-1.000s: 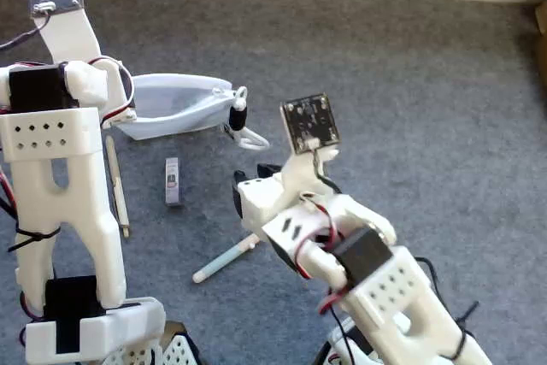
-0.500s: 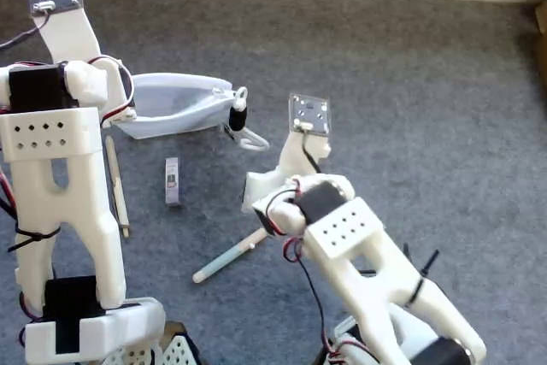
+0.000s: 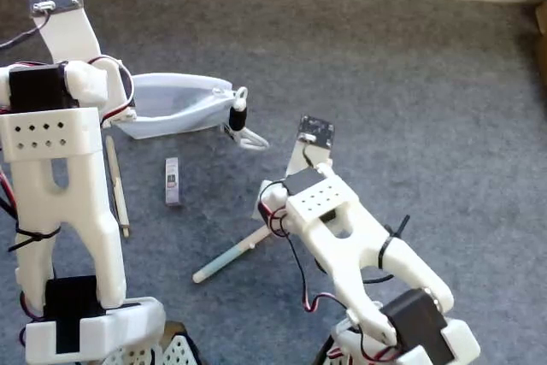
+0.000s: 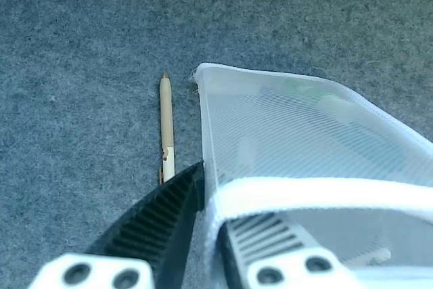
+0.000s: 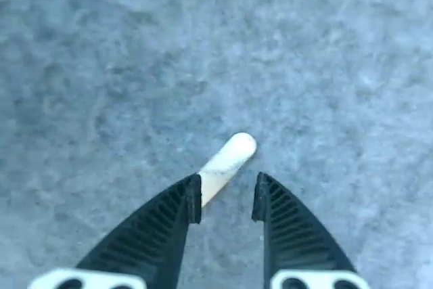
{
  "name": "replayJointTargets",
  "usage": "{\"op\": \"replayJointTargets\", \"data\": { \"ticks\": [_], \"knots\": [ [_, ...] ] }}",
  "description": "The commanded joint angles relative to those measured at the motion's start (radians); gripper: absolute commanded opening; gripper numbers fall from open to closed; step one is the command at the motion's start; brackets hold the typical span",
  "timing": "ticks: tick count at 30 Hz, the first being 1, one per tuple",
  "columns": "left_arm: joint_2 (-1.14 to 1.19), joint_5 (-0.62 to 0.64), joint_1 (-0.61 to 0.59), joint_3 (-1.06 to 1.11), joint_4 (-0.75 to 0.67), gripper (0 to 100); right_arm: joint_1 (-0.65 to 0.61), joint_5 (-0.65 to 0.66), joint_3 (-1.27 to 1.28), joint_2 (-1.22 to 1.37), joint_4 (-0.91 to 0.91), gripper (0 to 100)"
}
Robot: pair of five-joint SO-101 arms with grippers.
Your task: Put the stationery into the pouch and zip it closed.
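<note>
Jaws of the right gripper (image 5: 226, 197) stand spread over one end of the slim pale plastic pen (image 5: 226, 160) on grey carpet (image 5: 338, 65). Light, stiff and smooth, it probably wants a hold nearer its middle. The left gripper (image 4: 211, 197) pinches the white mesh pouch (image 4: 291, 133).

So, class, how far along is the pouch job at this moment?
Done: the pouch is open, its edge clamped in the left jaws. In hand: the right jaws stand open around the end of the pale pen. Left: that pen, the beige pen and the grey stick all lie on the carpet outside the pouch, and zipping remains.
</note>
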Motion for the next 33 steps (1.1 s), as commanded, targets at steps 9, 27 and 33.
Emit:
{"op": "replayJointTargets", "data": {
  "ticks": [9,27,33],
  "knots": [
    [-0.005,0.011,0.001,0.001,-0.026,1,0.016,-0.011,-0.025,0.108,-0.09,12.3],
    [-0.005,0.011,0.001,0.001,-0.026,1,0.015,-0.006,-0.025,0.185,-0.088,0.3],
    [-0.005,0.011,0.001,0.018,-0.029,1,0.015,-0.006,-0.025,0.183,-0.087,0.5]
  ]
}}
